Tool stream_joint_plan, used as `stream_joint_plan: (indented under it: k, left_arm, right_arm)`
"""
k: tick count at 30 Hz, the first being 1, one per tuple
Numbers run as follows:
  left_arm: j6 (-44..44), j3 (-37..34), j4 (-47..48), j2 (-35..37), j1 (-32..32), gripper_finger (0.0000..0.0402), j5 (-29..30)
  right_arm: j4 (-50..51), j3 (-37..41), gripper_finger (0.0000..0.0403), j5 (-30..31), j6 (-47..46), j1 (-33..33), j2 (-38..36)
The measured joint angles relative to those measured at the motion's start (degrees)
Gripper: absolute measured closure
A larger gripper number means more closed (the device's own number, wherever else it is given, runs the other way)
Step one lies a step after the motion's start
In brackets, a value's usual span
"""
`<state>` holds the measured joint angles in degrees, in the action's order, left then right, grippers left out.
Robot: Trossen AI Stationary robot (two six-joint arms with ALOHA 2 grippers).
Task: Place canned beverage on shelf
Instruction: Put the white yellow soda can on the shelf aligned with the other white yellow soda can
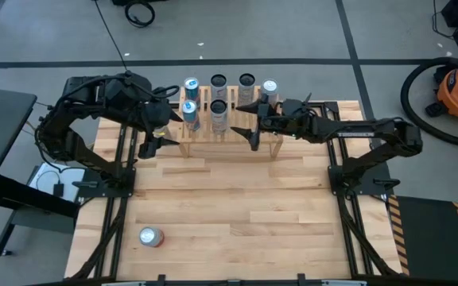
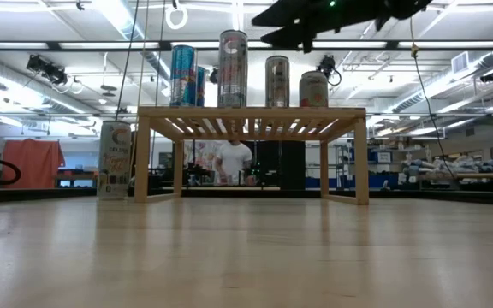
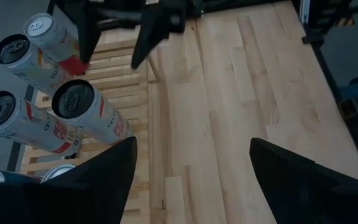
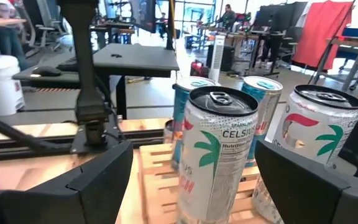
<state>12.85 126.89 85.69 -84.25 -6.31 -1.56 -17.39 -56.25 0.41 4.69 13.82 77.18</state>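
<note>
Cans [image 1: 218,115] are seen upright on the shelf [image 1: 193,144] at upper centre of the high view, while one more can [image 1: 150,237] is left standing upright on the surface [image 1: 237,214] at lower left, well apart from both arms. That can is judged stiff but thin-walled, smooth and slippery, and likely to roll if tipped over; it is best taken across the middle of its body. The right hand [image 1: 254,135] is held wide and empty at the shelf's front edge. The left hand [image 1: 151,143] is spread, nothing gripped, just left of the shelf.
</note>
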Motion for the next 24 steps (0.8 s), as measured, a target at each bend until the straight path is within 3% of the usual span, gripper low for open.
stream_joint_plan:
  k: [7,12,16,20,24]
  left_arm:
    - [-1.9,0.0,0.3,-0.1,0.0,0.0088,0.8]
    - [-3.5,0.0,3.0,-0.2,0.0,0.0088,1.0]
    - [-6.6,-0.4,4.2,-0.1,0.0,0.0088,5.3]
    - [-9.5,-2.4,4.3,-0.1,0.0,0.0088,7.0]
    - [-10.7,-3.9,4.4,0.0,0.0,0.0088,6.9]
  right_arm:
    - [2.8,0.0,0.0055,-0.7,-3.4,-2.6,-5.2]
    - [3.9,0.0,0.0055,-4.7,-6.5,-3.7,-7.1]
    - [7.5,0.0,0.0055,-7.5,-6.2,-5.2,-8.6]
    - [11.1,0.0,0.0055,-7.4,-4.6,-7.0,-9.5]
    - [11.7,0.0,0.0055,-3.4,-3.1,-8.6,-9.5]
